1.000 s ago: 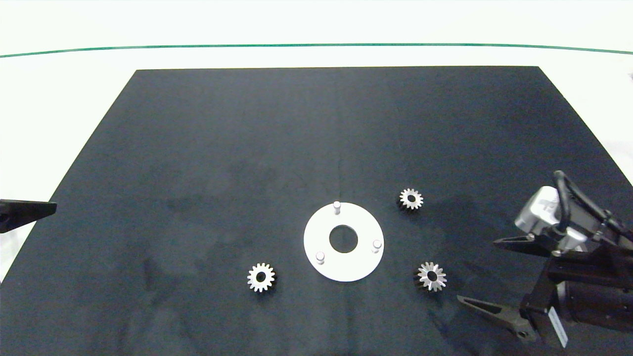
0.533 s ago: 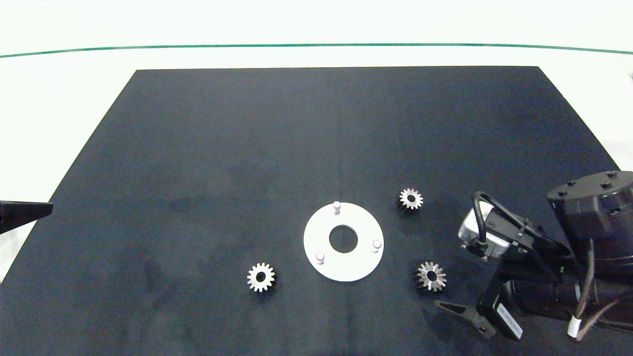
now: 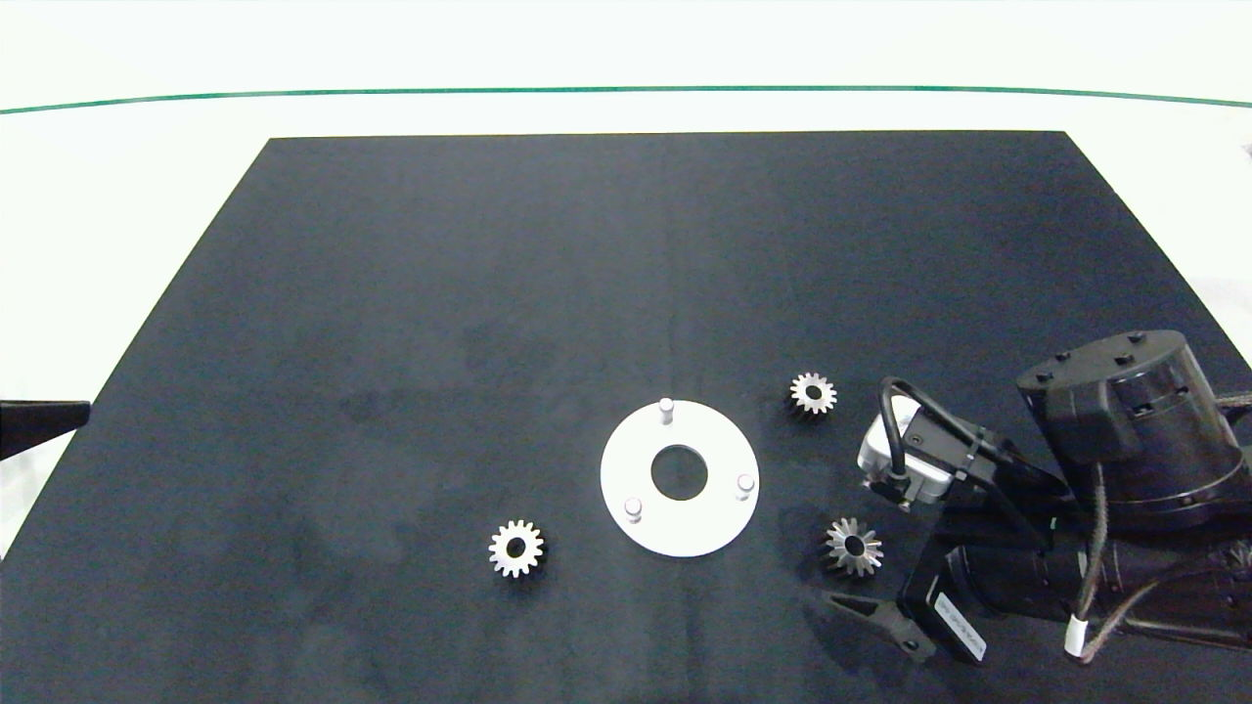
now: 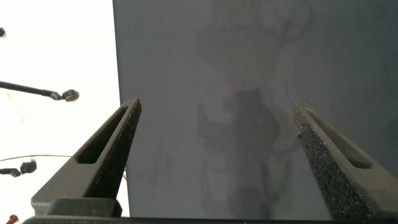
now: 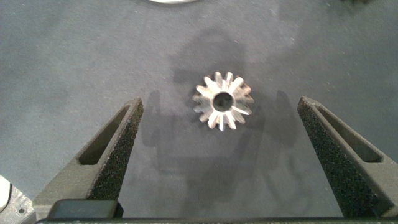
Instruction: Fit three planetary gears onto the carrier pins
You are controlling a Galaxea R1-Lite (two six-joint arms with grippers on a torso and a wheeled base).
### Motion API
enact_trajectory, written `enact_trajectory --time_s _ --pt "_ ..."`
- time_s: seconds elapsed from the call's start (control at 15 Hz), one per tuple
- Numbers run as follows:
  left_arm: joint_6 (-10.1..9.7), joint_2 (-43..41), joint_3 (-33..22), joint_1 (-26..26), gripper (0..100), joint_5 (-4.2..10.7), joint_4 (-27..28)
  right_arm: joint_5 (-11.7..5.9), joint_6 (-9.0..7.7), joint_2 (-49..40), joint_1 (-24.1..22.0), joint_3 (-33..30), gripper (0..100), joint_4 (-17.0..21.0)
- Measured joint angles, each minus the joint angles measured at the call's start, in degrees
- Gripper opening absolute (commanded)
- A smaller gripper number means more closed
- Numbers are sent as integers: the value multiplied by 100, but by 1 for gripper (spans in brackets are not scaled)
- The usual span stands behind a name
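Note:
The white carrier disc (image 3: 719, 523) lies on the black mat with its three carrier pins (image 3: 666, 406) upright and bare. Three silvery planetary gears lie flat around it: one at front left (image 3: 515, 549), one at back right (image 3: 813, 393) and one at front right (image 3: 854, 548). My right gripper (image 5: 219, 104) is open and hangs over the front-right gear (image 5: 224, 101), which shows between its two fingers, untouched. In the head view only its near finger (image 3: 869, 614) shows; the wrist camera hides the other. My left gripper (image 4: 216, 109) is open and empty at the mat's left edge.
The black mat (image 3: 489, 293) covers most of the white table, with a green line (image 3: 391, 94) across the far side. My right arm (image 3: 1125, 508) fills the front right corner. The left gripper's finger (image 3: 44, 422) pokes in at the left edge.
My right arm has swung left across the mat, bringing its open gripper over the front-right gear. The left gripper has drawn back slightly to the left. Gears and disc have not moved.

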Motion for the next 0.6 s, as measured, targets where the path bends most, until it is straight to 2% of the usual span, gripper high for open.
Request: enact_trajectory --time_s 0.33,0.6 --pt "-2 -80 2 -13 100 0 -2 -5 -11 197 33 -6 100 -295" --pt "0 -100 2 -11 100 2 0 -16 -13 357 96 -6 100 -363"
